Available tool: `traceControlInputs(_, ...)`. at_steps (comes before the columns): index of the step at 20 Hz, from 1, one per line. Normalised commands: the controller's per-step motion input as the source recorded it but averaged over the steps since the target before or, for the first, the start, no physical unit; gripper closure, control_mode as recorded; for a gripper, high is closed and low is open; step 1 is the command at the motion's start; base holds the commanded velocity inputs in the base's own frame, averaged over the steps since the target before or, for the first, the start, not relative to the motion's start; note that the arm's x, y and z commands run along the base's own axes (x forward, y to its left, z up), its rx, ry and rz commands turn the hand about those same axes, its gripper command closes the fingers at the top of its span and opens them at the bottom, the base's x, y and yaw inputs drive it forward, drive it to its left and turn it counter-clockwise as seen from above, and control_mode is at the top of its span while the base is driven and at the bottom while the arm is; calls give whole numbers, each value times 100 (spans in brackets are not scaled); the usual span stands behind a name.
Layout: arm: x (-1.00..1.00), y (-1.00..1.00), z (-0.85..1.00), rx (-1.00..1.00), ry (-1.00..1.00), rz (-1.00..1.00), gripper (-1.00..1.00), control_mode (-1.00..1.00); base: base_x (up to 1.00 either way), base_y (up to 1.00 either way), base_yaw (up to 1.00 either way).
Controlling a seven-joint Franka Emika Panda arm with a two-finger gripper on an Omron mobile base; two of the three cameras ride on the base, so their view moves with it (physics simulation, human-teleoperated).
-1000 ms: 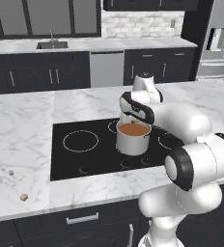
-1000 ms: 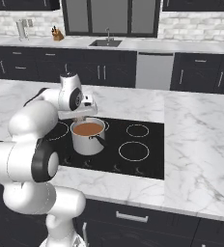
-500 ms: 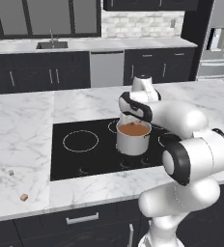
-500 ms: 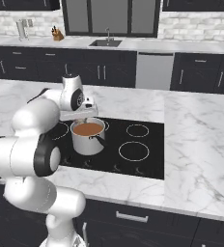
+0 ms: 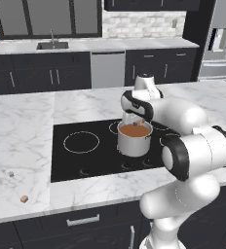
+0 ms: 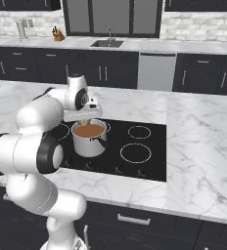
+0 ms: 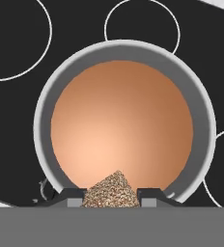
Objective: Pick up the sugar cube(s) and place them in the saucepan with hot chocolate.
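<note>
Change: the whole arm has shifted since the earlier frames; its links and hand sit slightly differently over the cooktop.
Gripper: the gripper hangs directly above the saucepan, its two dark fingertips pinching a speckled tan sugar cube between them.
Saucepan: the steel saucepan stands upright on the black cooktop, on a burner ring near the middle, handle toward the front edge.
Hot chocolate: the reddish-brown hot chocolate lies flat and smooth across the pot, below the held cube.
Other cubes: a pale grey cube and a tan-brown cube lie on the marble counter well left of the cooktop, near its front edge, apart from each other.
Surroundings: sink and dishwasher on the back wall; refrigerator at right.
Obstructions: the arm's own links hide the pot's far side in the left base view.
</note>
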Motion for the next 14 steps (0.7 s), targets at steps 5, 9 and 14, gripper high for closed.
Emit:
traceControlInputs(5, 9, 0, 0, 0, 9, 0, 100, -100, 0, 0, 0)
traceControlInputs(9, 30, 0, 0, 0, 6, 0, 100, -100, 0, 0, 0)
traceControlInputs(14, 35, 0, 0, 0, 1, 0, 100, -100, 0, 0, 0)
